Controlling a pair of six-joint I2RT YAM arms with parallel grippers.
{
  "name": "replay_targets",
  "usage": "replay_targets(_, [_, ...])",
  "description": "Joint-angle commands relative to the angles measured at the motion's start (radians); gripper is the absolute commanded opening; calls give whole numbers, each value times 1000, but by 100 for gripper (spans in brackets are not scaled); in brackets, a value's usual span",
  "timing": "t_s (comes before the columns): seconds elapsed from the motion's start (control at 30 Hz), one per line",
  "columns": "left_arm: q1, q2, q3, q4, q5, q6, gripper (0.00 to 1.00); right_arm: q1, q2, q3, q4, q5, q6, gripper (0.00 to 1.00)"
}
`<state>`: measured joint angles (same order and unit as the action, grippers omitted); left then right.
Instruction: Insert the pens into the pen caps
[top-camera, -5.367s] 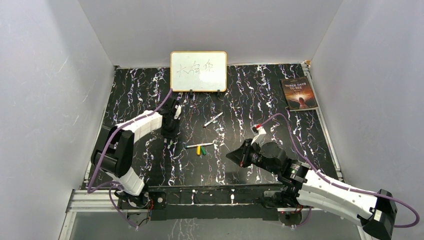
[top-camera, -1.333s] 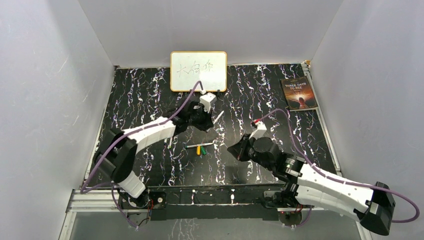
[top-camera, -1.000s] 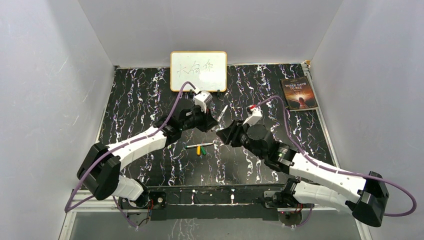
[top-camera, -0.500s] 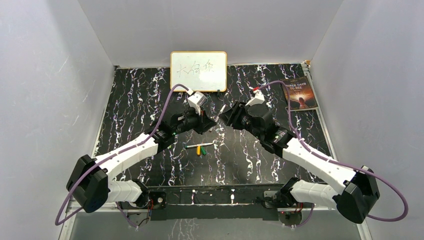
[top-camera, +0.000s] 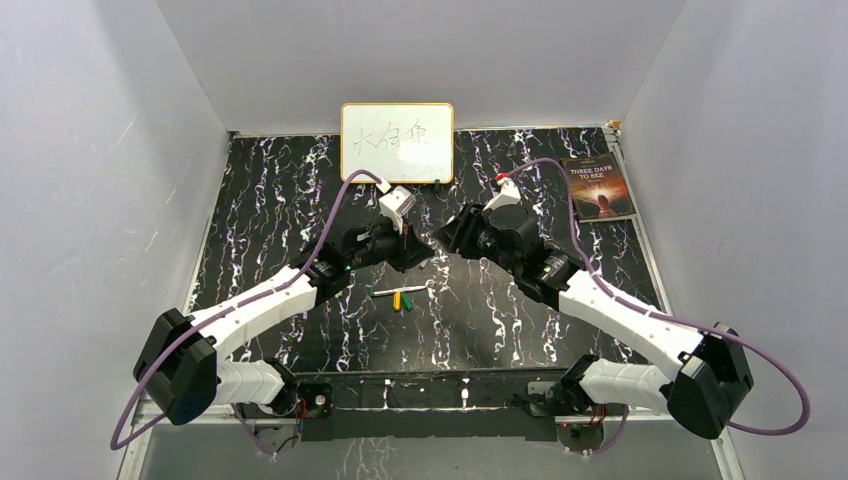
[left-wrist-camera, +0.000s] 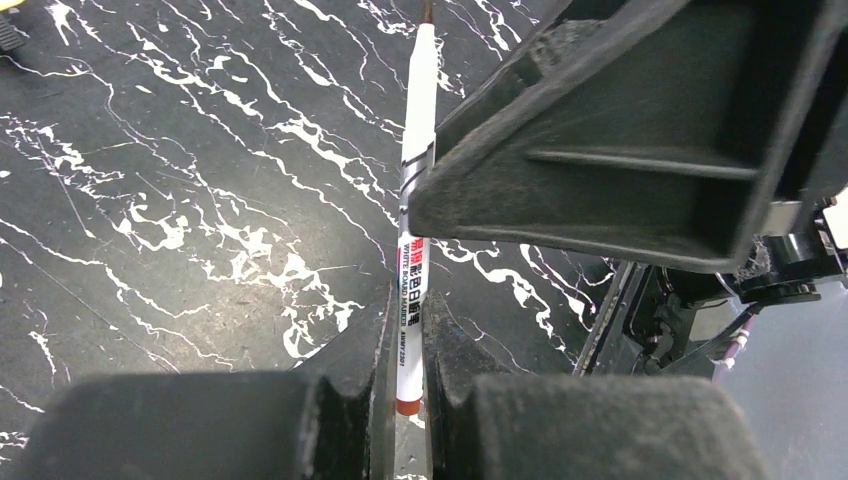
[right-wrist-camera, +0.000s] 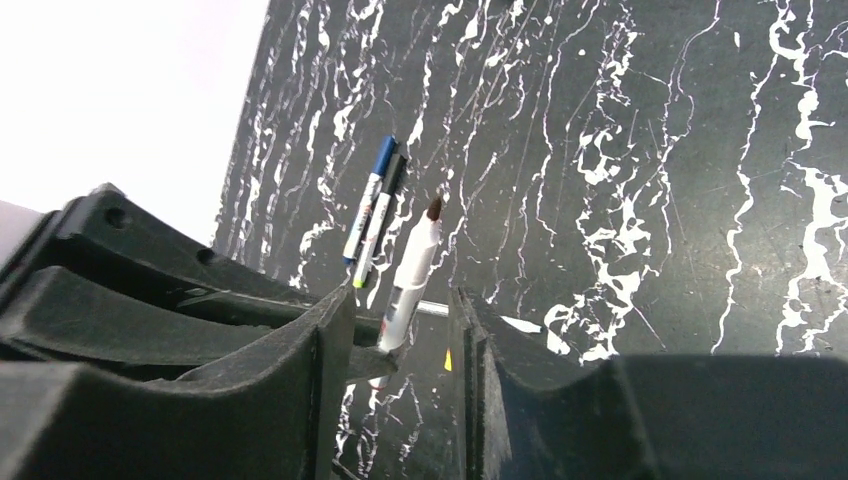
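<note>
White pen uncapped, aloft; blue-capped pen, black-capped pen flat, touching

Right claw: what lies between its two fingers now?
An uncapped pen stands between the fingers of the open right claw, and the left claw grips its lower end. The right wrist view shows this best.

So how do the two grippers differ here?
The left gripper is shut on the pen near its red tail end; the right gripper stands open around it. The right gripper sits further up the barrel, toward the dark tip, than the left. Both are at the same uncapped pen.
</note>
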<state>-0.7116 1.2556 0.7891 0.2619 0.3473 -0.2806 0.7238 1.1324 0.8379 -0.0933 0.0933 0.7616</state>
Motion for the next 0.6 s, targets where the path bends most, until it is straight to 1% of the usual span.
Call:
replay_targets(0.0, [-9,-16,33,10,47,10,0,-2,20,50,57,-16,-19,32])
replay_targets(0.03, [-10,-15,34,7,49,12,0,-2,23,49,59,-17,-18,29])
replay_targets(0.13, [-11,-16,34,10,60,11,0,-2,27,49,60,-18,-19,27])
replay_targets(0.17, [-11,-15,37,8,61,12,0,-2,26,46,62,-19,-20,24])
replay_targets(0.23, [-10,-8,41,6,61,13,0,-2,18,41,67,-22,-19,13])
replay_targets(0.27, [-11,-4,43,6,64,13,0,-1,13,38,69,-25,-18,5])
replay_targets(0.3, [-11,0,44,5,65,14,0,-2,9,34,72,-25,-17,0])
replay_targets(0.5, [-12,13,42,37,65,-9,0,-2,-18,15,93,-47,-8,0])
replay_targets(0.57, [-12,18,40,55,80,-19,20,-1,-22,15,96,-56,-3,0])
